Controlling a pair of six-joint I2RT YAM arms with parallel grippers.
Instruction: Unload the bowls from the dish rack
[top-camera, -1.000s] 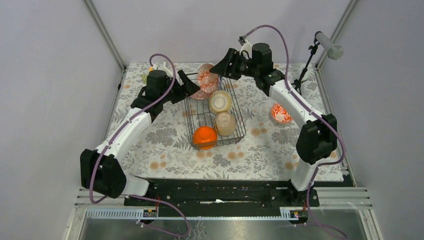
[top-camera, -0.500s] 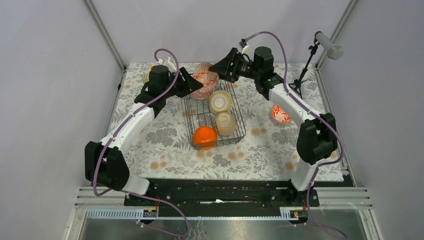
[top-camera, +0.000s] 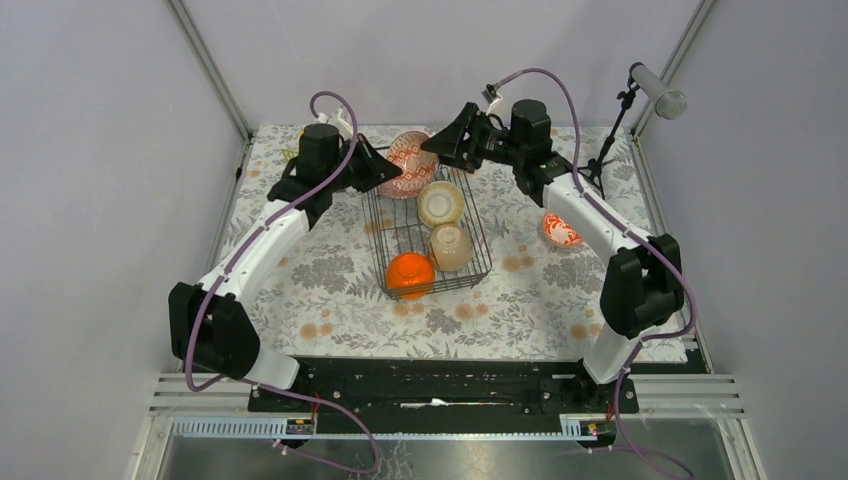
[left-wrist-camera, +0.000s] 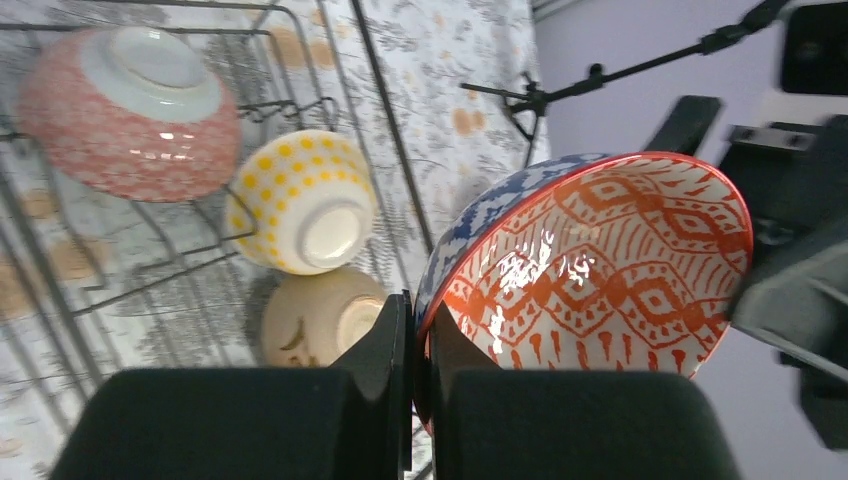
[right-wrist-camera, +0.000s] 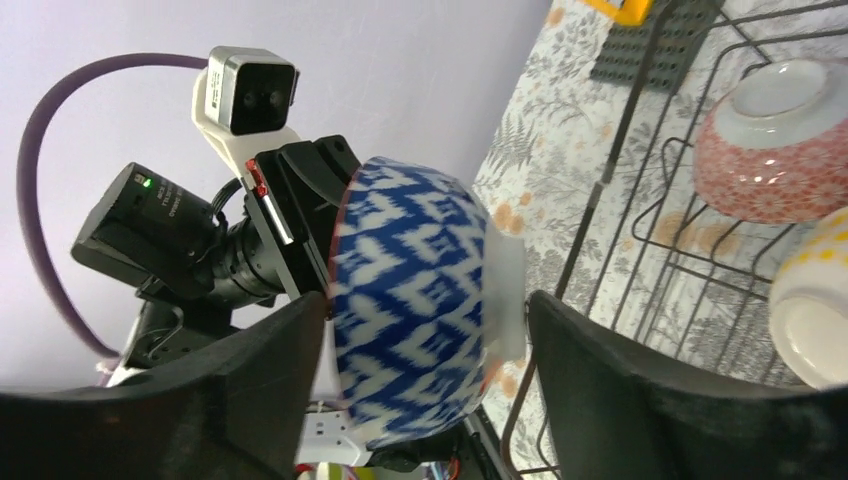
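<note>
A bowl (top-camera: 407, 163), blue-and-white outside (right-wrist-camera: 410, 290) and red-patterned inside (left-wrist-camera: 600, 270), hangs tilted above the far end of the black wire dish rack (top-camera: 373, 215). My left gripper (top-camera: 385, 170) is shut on its rim, one finger inside and one outside (left-wrist-camera: 415, 325). My right gripper (top-camera: 434, 143) is open, and its jaws stand apart on either side of the same bowl (right-wrist-camera: 428, 300). Four bowls lie in the rack: a pink one, a yellow-dotted cream one (top-camera: 440, 203), a beige one (top-camera: 451, 246) and an orange one (top-camera: 410, 272).
A white bowl with a red pattern (top-camera: 562, 228) sits on the flowered tablecloth right of the rack. A microphone stand (top-camera: 608, 140) rises at the far right corner. A dark grey studded plate (right-wrist-camera: 650, 50) lies at the far left. Walls close in three sides.
My left gripper has shut on the bowl's rim. My right gripper, which had held the bowl, has opened wider around it. The bowl has shifted slightly to the left.
</note>
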